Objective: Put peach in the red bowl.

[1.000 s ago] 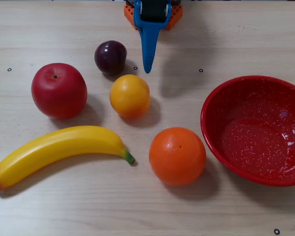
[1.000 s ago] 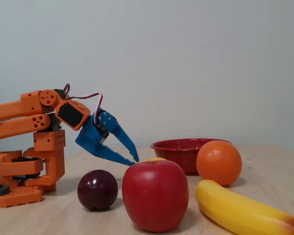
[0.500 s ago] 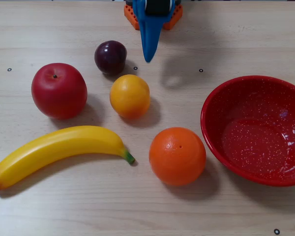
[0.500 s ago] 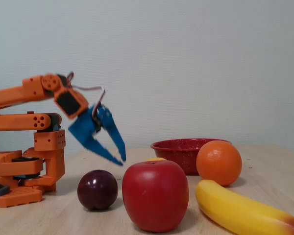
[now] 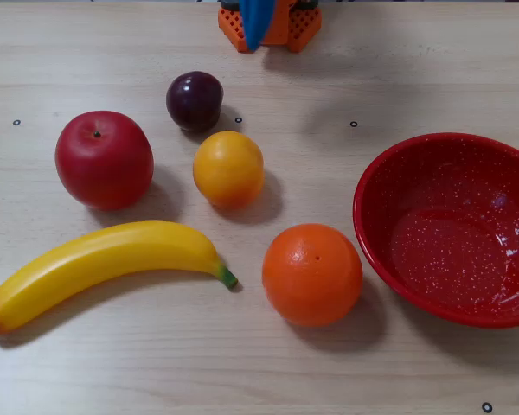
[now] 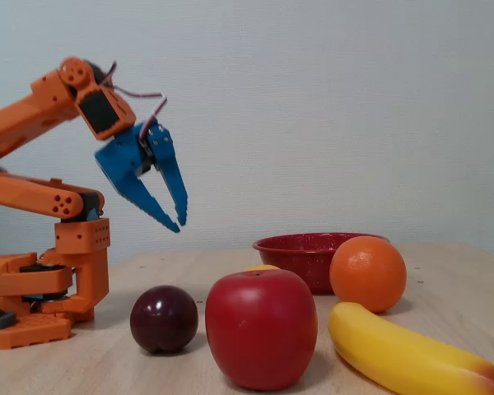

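Observation:
The peach, a smooth yellow-orange ball, rests mid-table between the plum and the orange. From the side, only a yellow sliver of the peach shows above the apple. The red bowl, speckled and with nothing in it, stands at the right edge; side-on, the red bowl lies behind the fruit. My blue gripper pokes in at the top, far from the peach. Seen from the side, my gripper hangs high above the table, fingertips together, holding nothing.
A red apple and a dark plum lie left of the peach. The banana and the orange sit nearer the front. The orange arm base stands behind the plum.
The arm has lifted and pulled back toward its base. The gripper has risen from just above the table near the plum to well above it. No fruit has moved.

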